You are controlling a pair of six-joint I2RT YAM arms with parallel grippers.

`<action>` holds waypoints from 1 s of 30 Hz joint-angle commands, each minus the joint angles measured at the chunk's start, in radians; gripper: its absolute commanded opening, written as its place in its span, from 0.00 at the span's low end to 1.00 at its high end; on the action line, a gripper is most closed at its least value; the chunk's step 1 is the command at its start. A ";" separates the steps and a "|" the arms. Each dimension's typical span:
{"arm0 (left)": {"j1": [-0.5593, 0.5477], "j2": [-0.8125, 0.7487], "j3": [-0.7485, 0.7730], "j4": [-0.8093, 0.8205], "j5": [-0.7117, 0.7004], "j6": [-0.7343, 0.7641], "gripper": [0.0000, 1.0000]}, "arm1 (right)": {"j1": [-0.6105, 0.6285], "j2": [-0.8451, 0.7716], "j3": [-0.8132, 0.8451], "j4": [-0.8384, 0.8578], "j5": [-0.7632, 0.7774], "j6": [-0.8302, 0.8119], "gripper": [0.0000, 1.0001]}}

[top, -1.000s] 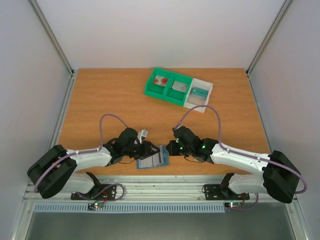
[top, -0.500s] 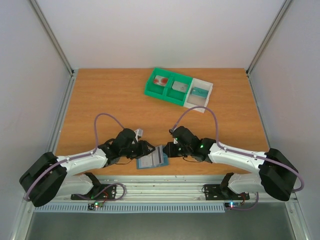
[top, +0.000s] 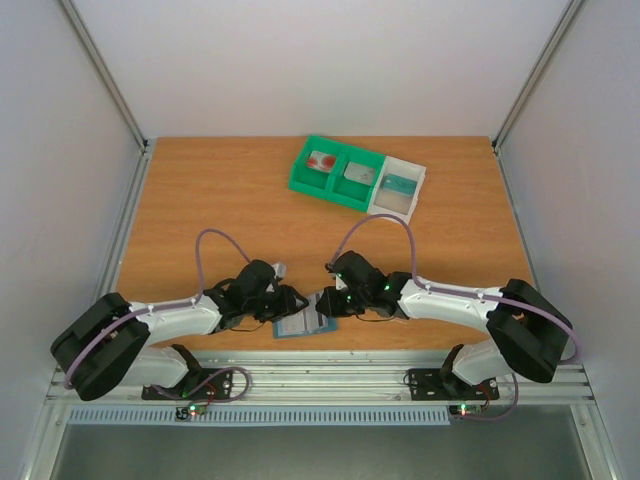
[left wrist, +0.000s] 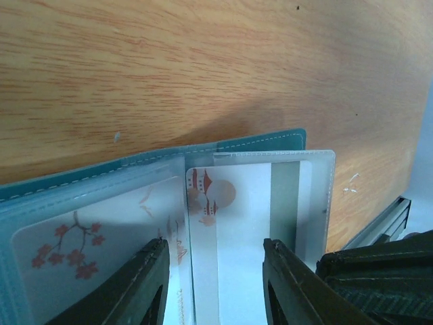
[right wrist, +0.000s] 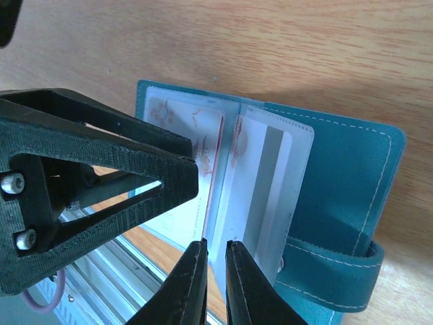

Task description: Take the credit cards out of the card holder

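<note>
Top external: left hand (top: 296, 303), right hand (top: 323, 302) face across card holder (top: 303, 325).

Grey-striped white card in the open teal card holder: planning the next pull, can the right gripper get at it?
Probably yes: the right gripper sits at the free edge of the grey-striped white card with nothing between, and the left gripper leaves that edge uncovered.
</note>
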 commanded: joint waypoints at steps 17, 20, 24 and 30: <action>-0.002 0.041 -0.025 0.107 0.007 -0.001 0.39 | 0.008 0.113 -0.015 -0.053 0.119 -0.049 0.07; -0.002 0.064 -0.026 0.135 0.014 -0.007 0.36 | 0.008 0.115 -0.025 -0.045 0.118 -0.044 0.06; -0.002 0.091 -0.020 0.162 0.022 -0.015 0.36 | 0.007 0.115 -0.037 -0.037 0.119 -0.037 0.06; -0.002 0.108 -0.008 0.157 0.019 -0.011 0.35 | 0.008 0.127 -0.052 -0.012 0.114 -0.033 0.05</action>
